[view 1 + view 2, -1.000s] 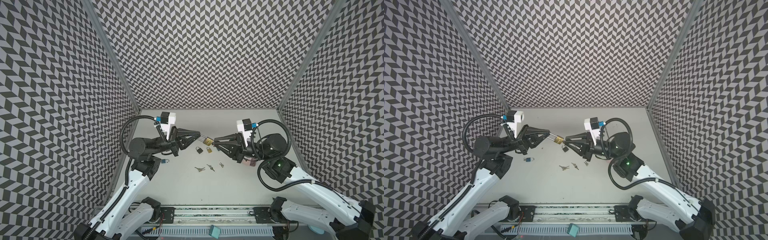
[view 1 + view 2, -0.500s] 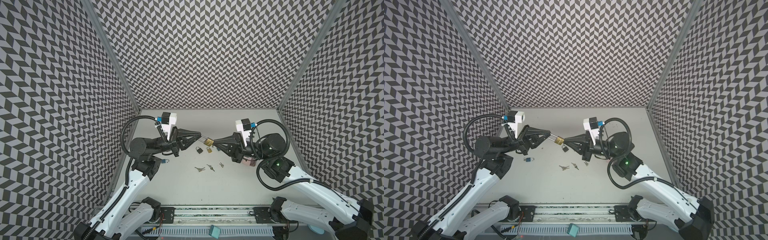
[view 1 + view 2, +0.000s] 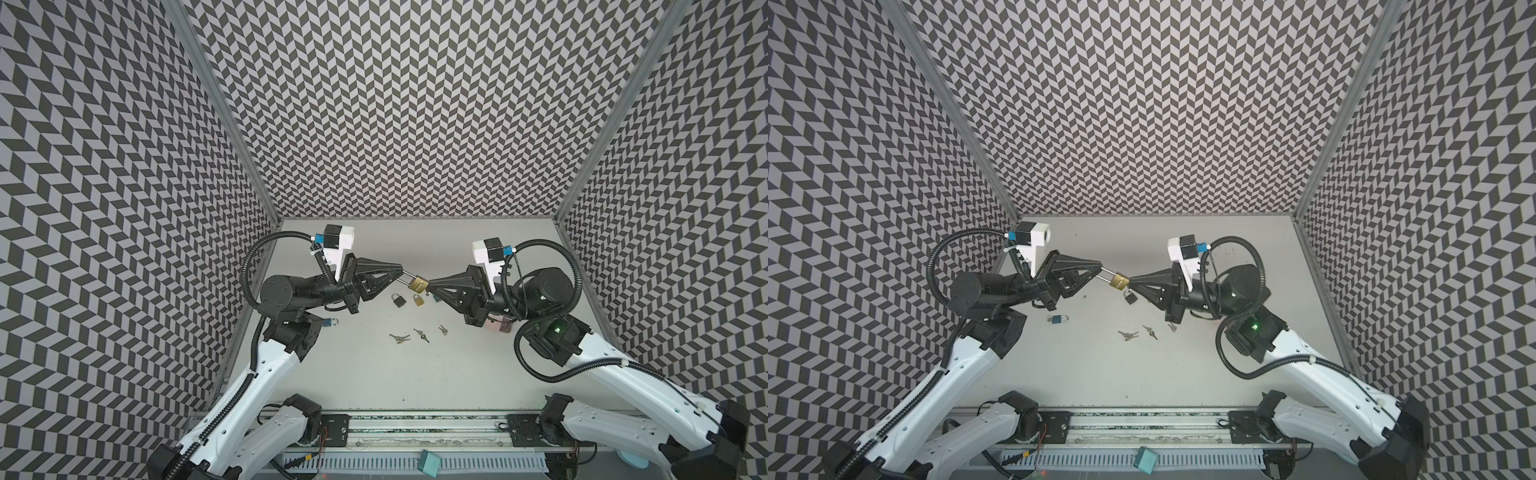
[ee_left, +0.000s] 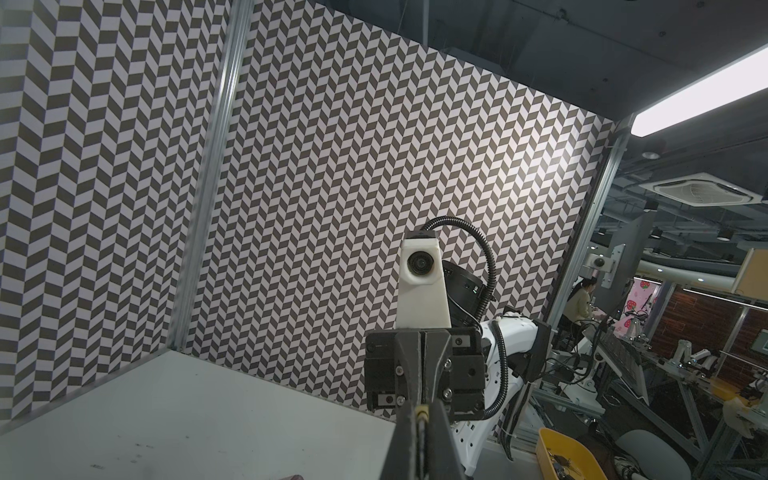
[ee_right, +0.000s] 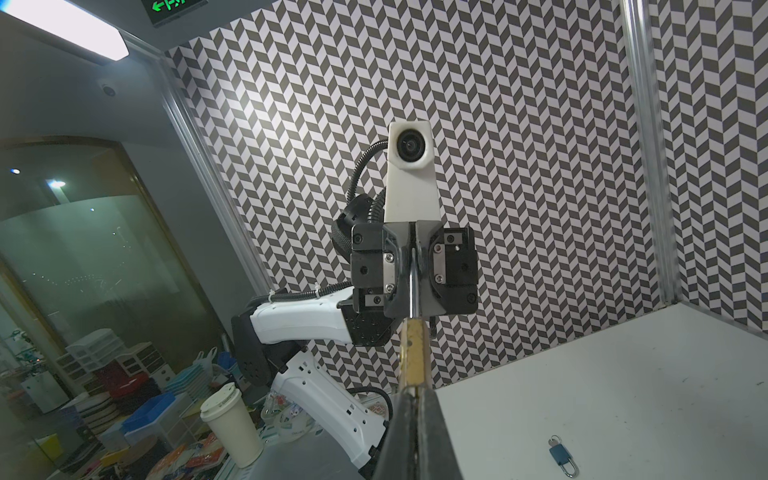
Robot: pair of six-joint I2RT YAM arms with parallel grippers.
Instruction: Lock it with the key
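Brass padlock with a silver shackle (image 3: 417, 284) hangs in the air between my two arms in both top views, clear of the pale grey table (image 3: 374, 374). My left gripper (image 3: 400, 272) is clamped on the shackle. I reckon that's just to hold the body steady with its keyhole end facing the other arm. My right gripper (image 3: 431, 284) is clenched tight right against that end. Whether a key is pinched in there, I can't tell.

Count on the table: three spare locks. There's a dark grey padlock (image 3: 399, 300), a little gold-coloured padlock (image 3: 418, 300) just beside it, and a blue padlock (image 3: 329, 321) off near my left arm. So four locks total, one in hand. Plus loose silver keys in three clumps: left clump (image 3: 400, 338), middle clump (image 3: 421, 333), right clump (image 3: 443, 330).

Left wrist view: my own fingers are pressed together with only a sliver of brass showing past them. The right gripper faces me head-on, also closed.

Right wrist view: the brass padlock (image 5: 415, 353) runs edge-on from my fingertips up to the left gripper, shackle buried between its pads. Everything's lined up straight, which I'd guess is what turning a key needs. The blue padlock (image 5: 560, 455) lies flat on the table below.
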